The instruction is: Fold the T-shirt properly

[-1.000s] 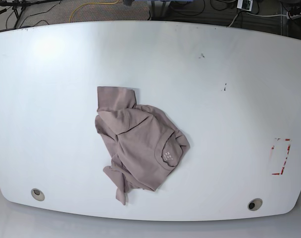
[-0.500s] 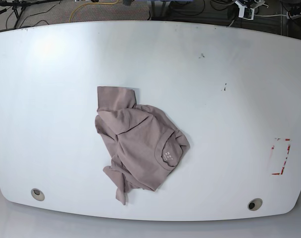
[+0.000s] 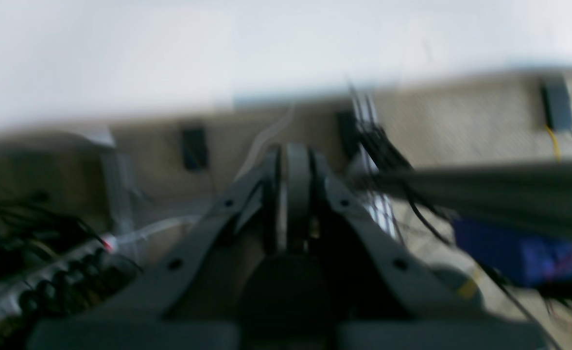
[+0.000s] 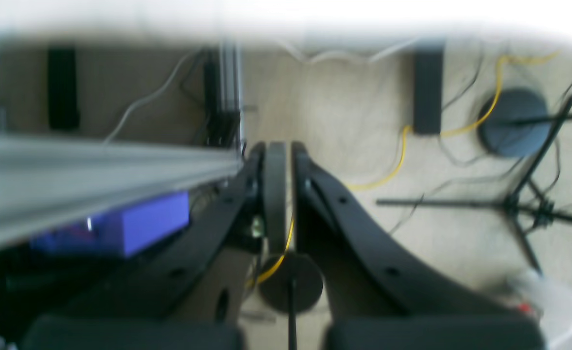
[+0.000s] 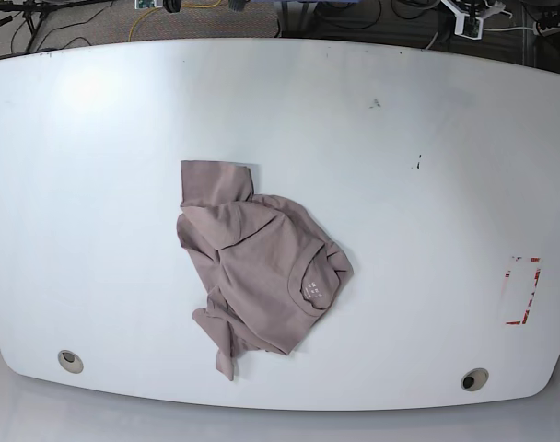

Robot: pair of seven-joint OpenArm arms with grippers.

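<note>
The T-shirt (image 5: 257, 267) lies crumpled in a heap a little left of the middle of the white table (image 5: 427, 184). Its ribbed collar (image 5: 309, 287) with small white print faces up at the lower right of the heap, and one sleeve (image 5: 215, 182) sticks out toward the far side. The left gripper (image 3: 290, 160) is shut with nothing in it, over the floor beyond the table edge. The right gripper (image 4: 278, 155) is likewise shut and empty, above floor and cables. Neither wrist view shows the shirt.
A red-marked rectangle (image 5: 521, 290) sits on the table's right side. Two round grommet holes (image 5: 70, 360) (image 5: 474, 379) lie near the front edge. Cables, a tripod (image 4: 524, 199) and a purple box (image 4: 135, 226) are on the floor past the far edge.
The T-shirt has not moved. Small dark and white shapes at the top edge of the base view have shifted slightly.
</note>
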